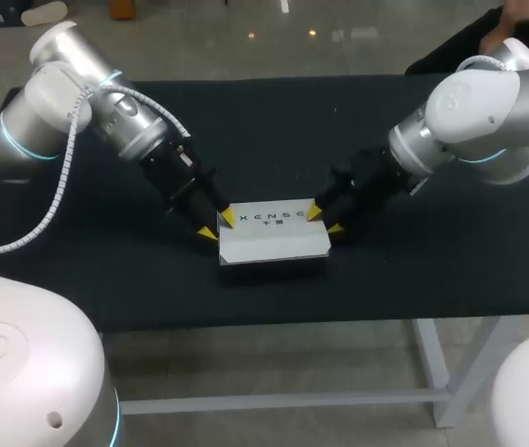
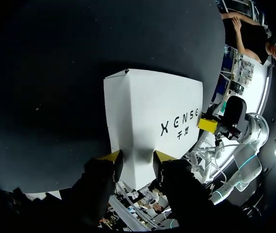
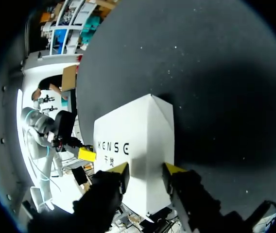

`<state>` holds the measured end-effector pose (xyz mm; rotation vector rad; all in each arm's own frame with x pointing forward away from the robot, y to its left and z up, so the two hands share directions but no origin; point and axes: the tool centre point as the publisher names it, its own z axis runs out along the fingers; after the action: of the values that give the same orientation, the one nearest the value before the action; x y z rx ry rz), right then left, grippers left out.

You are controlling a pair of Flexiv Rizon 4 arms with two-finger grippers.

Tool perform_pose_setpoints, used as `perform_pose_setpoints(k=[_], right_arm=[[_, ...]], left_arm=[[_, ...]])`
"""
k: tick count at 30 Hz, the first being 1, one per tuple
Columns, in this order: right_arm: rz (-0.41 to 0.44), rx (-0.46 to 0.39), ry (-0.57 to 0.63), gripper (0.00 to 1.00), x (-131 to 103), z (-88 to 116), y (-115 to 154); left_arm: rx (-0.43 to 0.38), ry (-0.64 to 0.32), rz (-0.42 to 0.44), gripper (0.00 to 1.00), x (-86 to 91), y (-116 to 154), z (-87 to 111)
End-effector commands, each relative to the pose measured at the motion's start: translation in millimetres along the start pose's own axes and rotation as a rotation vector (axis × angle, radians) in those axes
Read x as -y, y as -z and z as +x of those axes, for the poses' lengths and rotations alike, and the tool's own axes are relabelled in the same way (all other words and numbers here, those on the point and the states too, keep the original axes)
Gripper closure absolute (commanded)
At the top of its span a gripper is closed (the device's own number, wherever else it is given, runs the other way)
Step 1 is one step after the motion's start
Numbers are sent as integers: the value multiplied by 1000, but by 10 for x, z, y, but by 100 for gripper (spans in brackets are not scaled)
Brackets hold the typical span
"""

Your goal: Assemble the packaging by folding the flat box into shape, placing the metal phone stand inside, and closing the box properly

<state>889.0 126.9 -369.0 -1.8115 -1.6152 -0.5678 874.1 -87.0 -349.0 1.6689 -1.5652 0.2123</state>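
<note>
A white rectangular cardboard box (image 1: 274,237), folded into shape with its top closed, is lying near the front middle of the black-covered table (image 1: 339,130). The left gripper (image 1: 217,224) is standing at its left end, yellow-tipped fingers set moderately apart and pressing on that end from two sides. The right gripper (image 1: 325,221) is doing the same at the opposite end, fingers about as wide, pinching the box between them.
</note>
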Motion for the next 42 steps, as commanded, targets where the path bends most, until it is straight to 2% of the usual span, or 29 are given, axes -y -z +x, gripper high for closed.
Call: perform_pose_setpoints(k=[1, 24, 42], right_arm=[[20, -9, 2, 54, -20, 95, -75], [39, -9, -5, 55, -29, 149, -58], [44, 3, -15, 55, -54, 100, -23]], left_arm=[[3, 2, -20, 57, 40, -46, 110], [-4, 26, -69, 59, 66, 8, 121], [-18, 43, -65, 59, 75, 79, 54]])
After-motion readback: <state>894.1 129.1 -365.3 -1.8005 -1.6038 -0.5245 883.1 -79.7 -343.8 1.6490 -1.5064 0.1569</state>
